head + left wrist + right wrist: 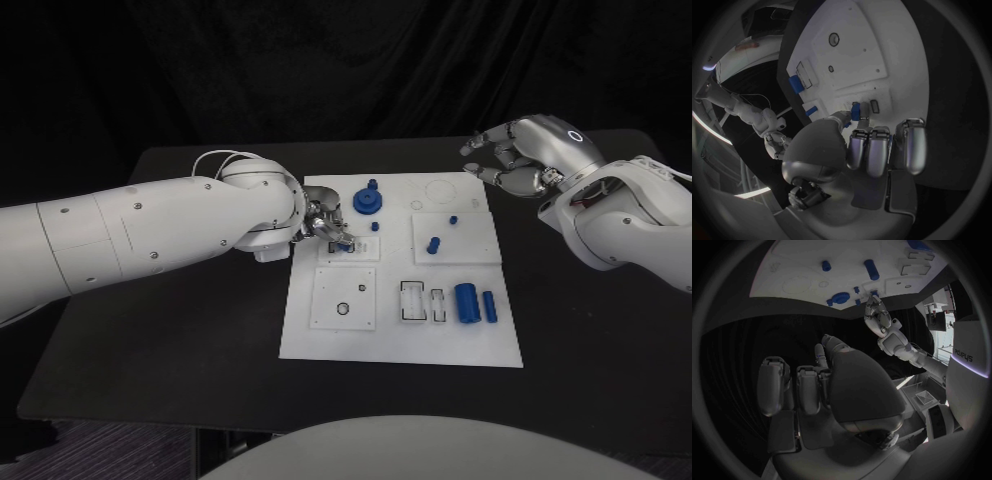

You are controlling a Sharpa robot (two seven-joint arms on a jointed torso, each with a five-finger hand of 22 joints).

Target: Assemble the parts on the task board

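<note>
Left hand sits over the left edge of the task board, fingers curled down onto the upper-left square fixture. In the left wrist view a small blue part stands at the fingertips, between the thumb and the nearest finger; looks pinched, though contact on the thumb side is hard to confirm. In the head view that part is only partly hidden by the hand, a blue piece under the fingertips at the fixture.

Right hand hovers off the board's far right corner, above the black table, fingers loosely curled and apart, nothing in them. Right wrist view agrees: fingers bent over bare table, no part between them.

Other parts on the board: blue gear-like piece near the far edge, right up against a small blue peg on its far side; small blue peg just near-side of it; another peg toward the right edge; short blue piece on the right square fixture; large blue cylinder and slimmer blue cylinder side by side near the right edge, just apart. Black ring on the lower-left plate.

Two clear slots left of the large cylinder: contents too small to tell.
</note>
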